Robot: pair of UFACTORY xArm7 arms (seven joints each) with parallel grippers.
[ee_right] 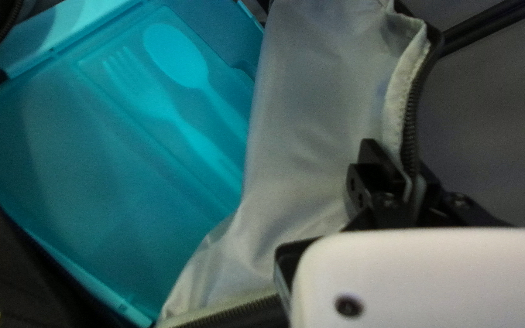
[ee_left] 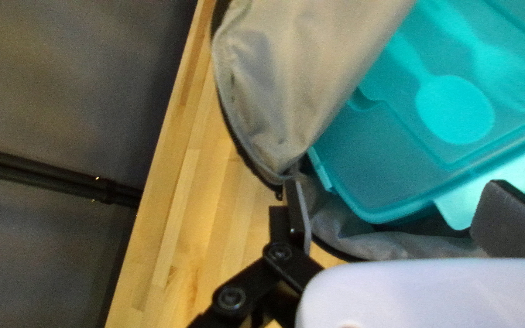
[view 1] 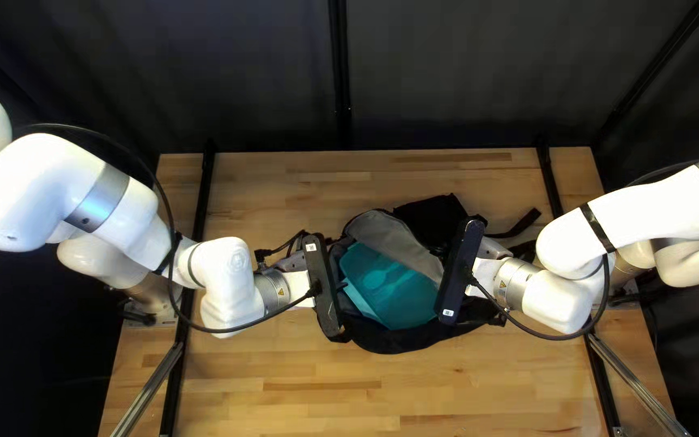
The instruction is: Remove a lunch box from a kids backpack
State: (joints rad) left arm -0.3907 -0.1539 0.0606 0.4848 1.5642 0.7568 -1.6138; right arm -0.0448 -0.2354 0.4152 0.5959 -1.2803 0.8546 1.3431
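- The teal lunch box [view 1: 382,283] lies in the open backpack [view 1: 394,340], in the middle of the desk [view 1: 301,396], with the compartment's grey lining around its edges.
- A spoon [ee_left: 454,109] and a fork [ee_left: 511,73] show side by side in the lunch box's lid, and a paler tab [ee_left: 457,209] sits along one side of it.
- The backpack's grey-lined flap [view 1: 398,239] lies partly over the lunch box, on the side toward the curtain [view 1: 228,73].
- The left gripper [view 1: 321,287] is over the backpack's left side. In its wrist view, the left gripper [ee_left: 405,218] has its fingers spread wide, one near the flap's zipped edge, the other close by the tab; whether that one touches the tab, I cannot tell.
- The right gripper [view 1: 461,271] is over the backpack's right side. In its wrist view, the right gripper [ee_right: 403,176] has its fingers pinching the flap's edge beside the zip [ee_right: 413,121].
- A black strap [view 1: 519,226] reaches out across the desk beyond the right gripper.
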